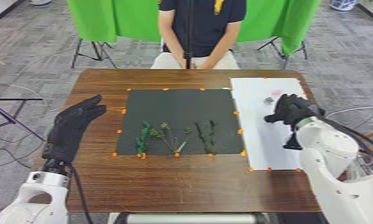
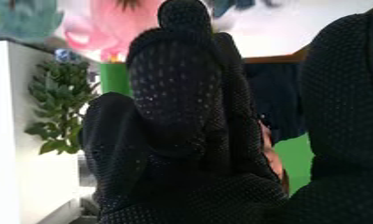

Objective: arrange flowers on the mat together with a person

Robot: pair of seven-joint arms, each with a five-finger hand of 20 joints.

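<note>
Across the middle of the brown wooden surface (image 1: pixel 165 182), in my head view, lies a dark grey rectangular mat (image 1: pixel 178 105) with small orange tabs around its edge. The greenery I have to arrange is on its near half: a leafy bright green sprig (image 1: pixel 143 137) to the left, a branching sprig with small green heads and thin pale stalks (image 1: pixel 165 134) between, and slender dark green stems (image 1: pixel 206 135) to the right. Their lower ends point towards the near edge. Just beside the mat, on the right, is a white rectangular sheet (image 1: pixel 258 140); towards its far end I see a pale pink flower (image 1: pixel 277 93) and a small grey piece (image 1: pixel 269 100) that I cannot identify. My right hand (image 1: pixel 297 111) is over this sheet, near the flower, its fingers relaxed and the thumb apart from them. My left hand (image 1: pixel 73 122) is over the left side of the surface, fingers extended towards the mat.

From my right wrist view, the black-gloved right hand (image 2: pixel 182 170) has its fingers loosely bent, with a gap between them and the thumb, and I see nothing gripped. Beyond the fingertips are the flower's pink petals; whether they touch the glove I cannot tell.
</note>
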